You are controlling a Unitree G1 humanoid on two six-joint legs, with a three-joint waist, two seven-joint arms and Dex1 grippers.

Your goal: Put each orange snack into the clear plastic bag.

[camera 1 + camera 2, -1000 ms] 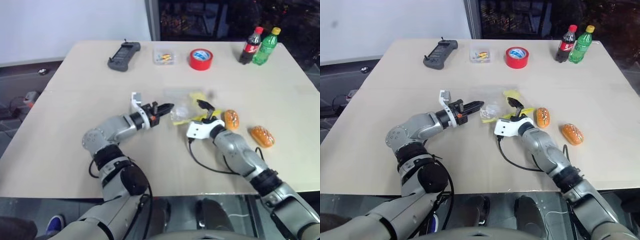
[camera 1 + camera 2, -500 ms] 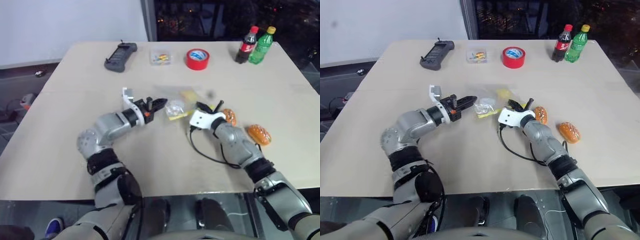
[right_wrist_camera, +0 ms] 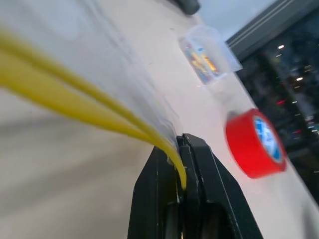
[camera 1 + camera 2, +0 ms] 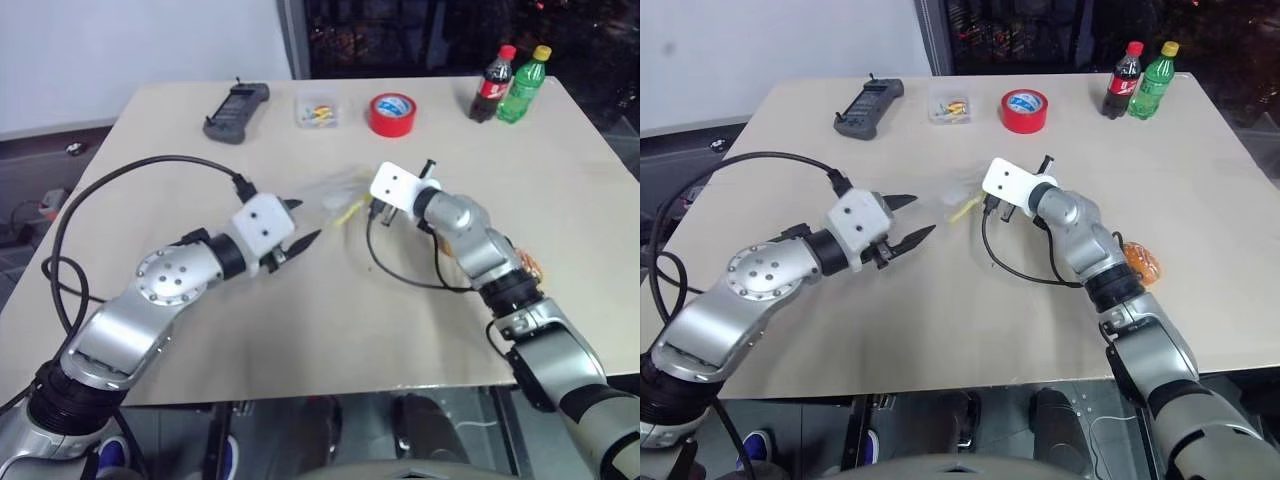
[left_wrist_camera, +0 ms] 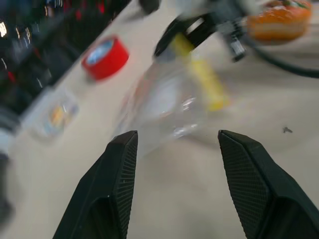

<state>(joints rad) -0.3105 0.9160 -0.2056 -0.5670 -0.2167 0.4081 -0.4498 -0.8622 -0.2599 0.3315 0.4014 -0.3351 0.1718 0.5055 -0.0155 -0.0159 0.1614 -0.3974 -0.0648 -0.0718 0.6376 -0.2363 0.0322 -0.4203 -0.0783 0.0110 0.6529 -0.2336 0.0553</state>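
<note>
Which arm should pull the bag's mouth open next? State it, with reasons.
Probably the left. The left gripper is open beside the clear bag, holding nothing. The right gripper is shut on the bag's yellow zip strip, so it should keep holding while the left takes the other side.

I count two orange glossy snacks (image 4: 1137, 262), one clear plastic zip bag (image 5: 164, 102), one red tape roll (image 4: 391, 113), two plastic drink bottles (image 4: 510, 82), one small clear box (image 4: 318, 110), one dark handheld controller (image 4: 235, 99).

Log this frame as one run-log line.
phase: opening bag | right gripper: shut on clear plastic bag at its yellow zip strip, bag lifted | left gripper: open, beside bag | orange snacks: on table
</note>
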